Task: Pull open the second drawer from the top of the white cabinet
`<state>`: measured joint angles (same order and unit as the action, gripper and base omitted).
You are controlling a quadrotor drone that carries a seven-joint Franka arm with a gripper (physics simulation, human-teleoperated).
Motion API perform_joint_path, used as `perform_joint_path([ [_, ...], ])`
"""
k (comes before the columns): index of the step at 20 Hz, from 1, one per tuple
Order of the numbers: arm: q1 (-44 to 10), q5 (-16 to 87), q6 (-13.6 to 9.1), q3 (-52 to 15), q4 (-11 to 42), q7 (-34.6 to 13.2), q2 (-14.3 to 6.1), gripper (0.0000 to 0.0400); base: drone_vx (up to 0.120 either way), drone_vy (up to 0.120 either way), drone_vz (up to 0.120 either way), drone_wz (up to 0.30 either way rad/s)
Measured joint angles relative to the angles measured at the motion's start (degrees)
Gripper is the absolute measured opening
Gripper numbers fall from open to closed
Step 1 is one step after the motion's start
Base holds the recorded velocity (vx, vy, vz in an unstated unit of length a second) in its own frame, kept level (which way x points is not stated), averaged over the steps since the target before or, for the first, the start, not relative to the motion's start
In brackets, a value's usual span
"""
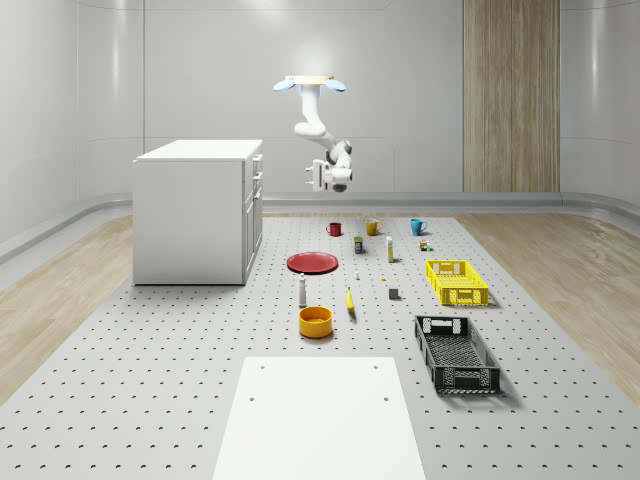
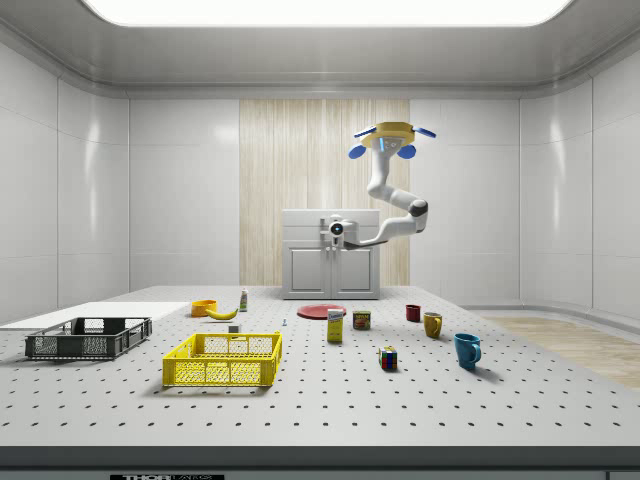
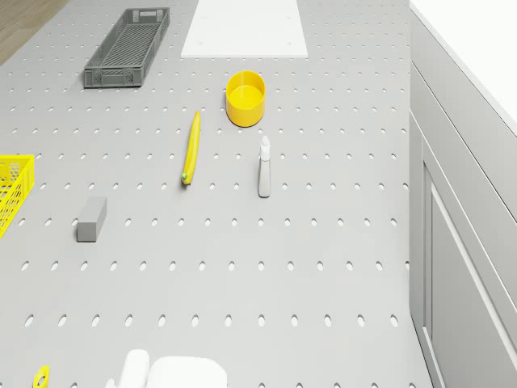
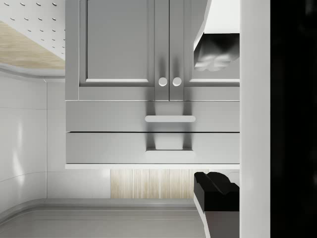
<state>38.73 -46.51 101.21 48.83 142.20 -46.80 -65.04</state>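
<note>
Side view puts the drone [image 2: 392, 135] hovering high above the perforated table [image 2: 330, 400], clear of everything, out in front of the white cabinet [image 2: 332, 255]. Its arm [image 2: 392, 205] drops from the body, bends at an elbow and reaches level toward the cabinet front, ending in the gripper [image 2: 336, 229], which faces the drawers at about the height of the upper ones.

From the wrist, one white fingertip [image 4: 216, 49] and one dark fingertip [image 4: 216, 191] stand wide apart with nothing between them. The cabinet front lies straight ahead of the fingers, well apart from them. The second drawer [image 4: 152, 116] is shut, flush with the drawer beside it; its bar handle [image 4: 170, 119] runs lengthwise along the drawer face, across the line joining the two fingertips. Two round door knobs [image 4: 170, 82] sit just past that drawer.

In the whole-scene view the gripper [image 1: 326, 178] hangs off the cabinet's drawer side, over the red plate [image 1: 313, 262].
</note>
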Motion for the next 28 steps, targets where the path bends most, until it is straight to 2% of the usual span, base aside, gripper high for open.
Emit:
perform_joint_path([
  [14, 2.41, -5.89, 8.57, -6.66, 4.98, 1.50, 0.19, 0.0300, 0.000, 0.000, 0.000, 0.000],
  [28, 6.44, -15.08, 17.50, -14.46, 7.85, 4.96, 3.26, 0.0300, 0.000, 0.000, 0.000, 0.000],
])
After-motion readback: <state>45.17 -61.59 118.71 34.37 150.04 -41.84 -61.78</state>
